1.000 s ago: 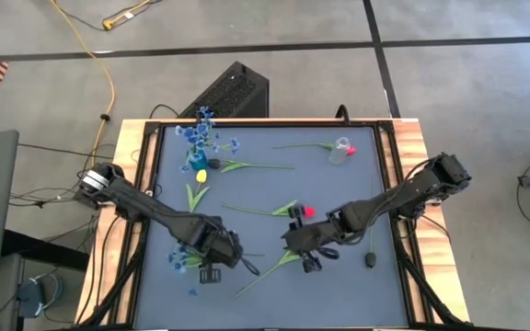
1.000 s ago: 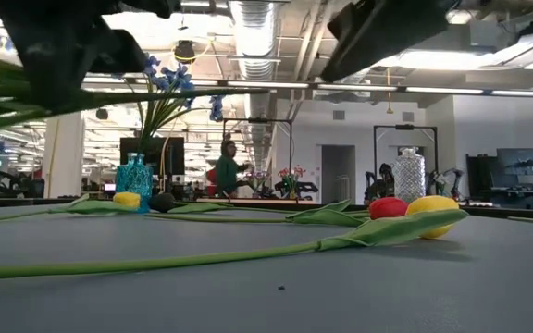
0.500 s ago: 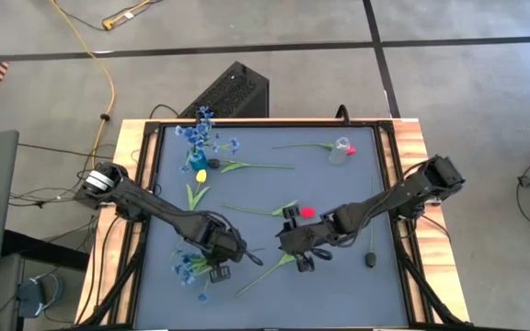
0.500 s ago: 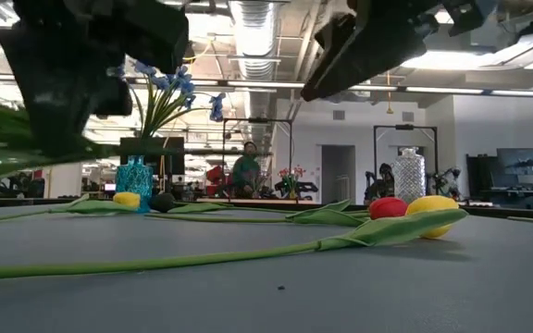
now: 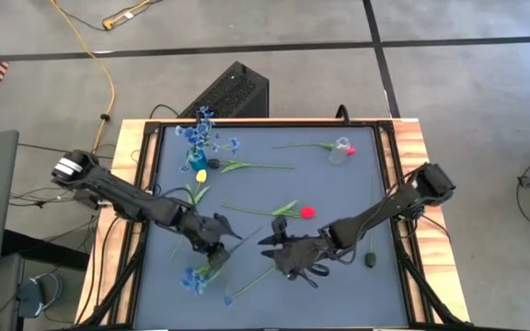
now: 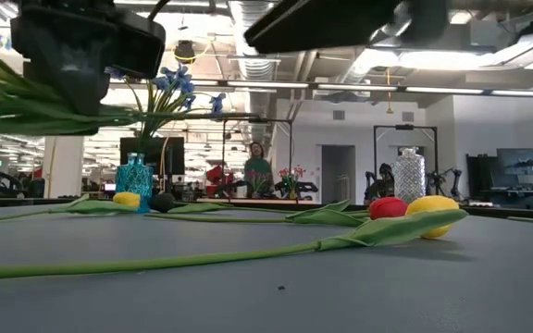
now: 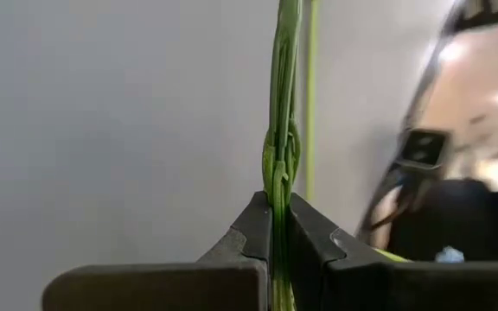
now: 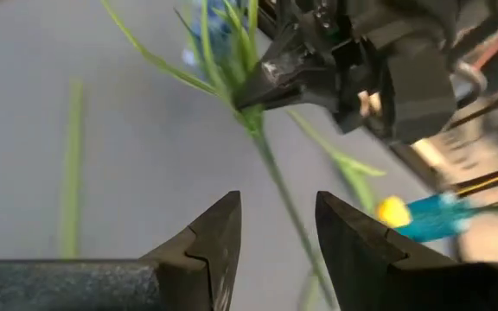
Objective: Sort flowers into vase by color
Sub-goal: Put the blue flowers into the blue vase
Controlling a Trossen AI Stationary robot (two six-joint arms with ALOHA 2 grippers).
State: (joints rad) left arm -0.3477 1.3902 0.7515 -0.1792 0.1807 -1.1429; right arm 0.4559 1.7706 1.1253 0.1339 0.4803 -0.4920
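Lower centre, high view: left gripper [image 5: 217,250] is clamping blue flower stem [image 7: 280,155]; right gripper [image 8: 277,226], fingers apart, is facing it.

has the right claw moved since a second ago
Yes. In the high view the right claw has slid left, away from the red tulip, toward the left claw and the blue flower stem it holds.

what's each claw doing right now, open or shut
Left claw: shut on the blue flower's stem.
Right claw: open, holding nothing.
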